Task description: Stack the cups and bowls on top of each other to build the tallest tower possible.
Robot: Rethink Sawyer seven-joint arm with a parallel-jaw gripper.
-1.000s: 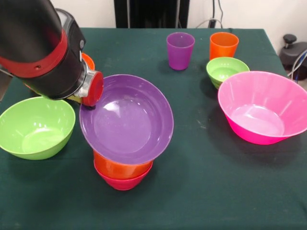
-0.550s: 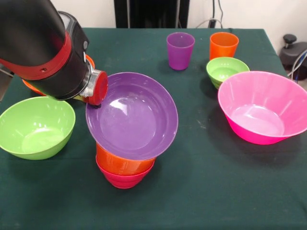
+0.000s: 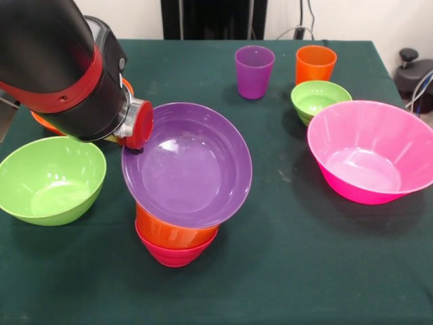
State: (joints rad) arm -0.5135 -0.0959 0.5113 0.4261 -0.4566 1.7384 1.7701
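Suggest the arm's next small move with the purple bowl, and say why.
Probably level the purple bowl and lower it onto the small orange bowl. It hangs tilted toward the camera, roughly over the tower, held at its rim by the gripper.

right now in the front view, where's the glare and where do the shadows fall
Front view: soft white glare patches sit inside the tilted glossy purple plastic bowl and on the huge pink plastic bowl; the large lime green bowl shows a pale sheen; soft shadows lie on the dark green tablecloth just beside each bowl.
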